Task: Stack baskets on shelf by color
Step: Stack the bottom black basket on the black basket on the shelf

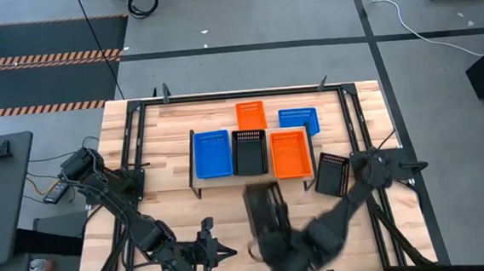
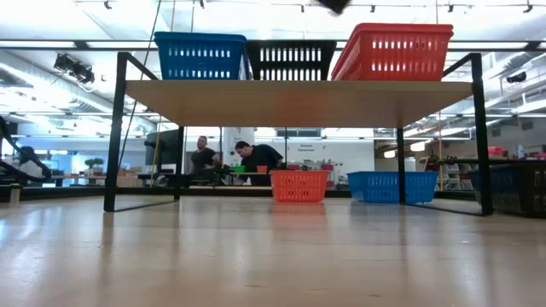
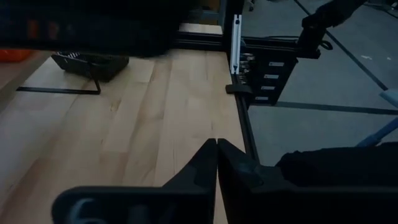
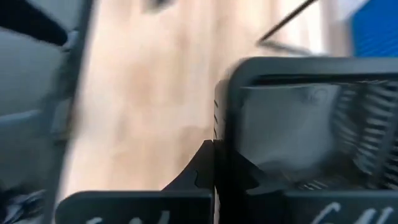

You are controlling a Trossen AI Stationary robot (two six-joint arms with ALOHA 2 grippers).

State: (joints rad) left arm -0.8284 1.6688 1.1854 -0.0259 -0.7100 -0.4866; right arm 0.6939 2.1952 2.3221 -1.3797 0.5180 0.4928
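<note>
Right gripper (image 4: 213,163) pinched a black basket (image 1: 264,207) by its wall, held just before the shelf (image 1: 190,172); black shelf basket (image 1: 247,151) lay directly beyond, long axes parallel. Left gripper (image 3: 216,163) pressed shut, idle.

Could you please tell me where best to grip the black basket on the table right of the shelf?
Probably pinch one long mesh wall of the black basket at its rim, coming from straight above: it lies open side up, skewed, so turn the tool to match.
</note>
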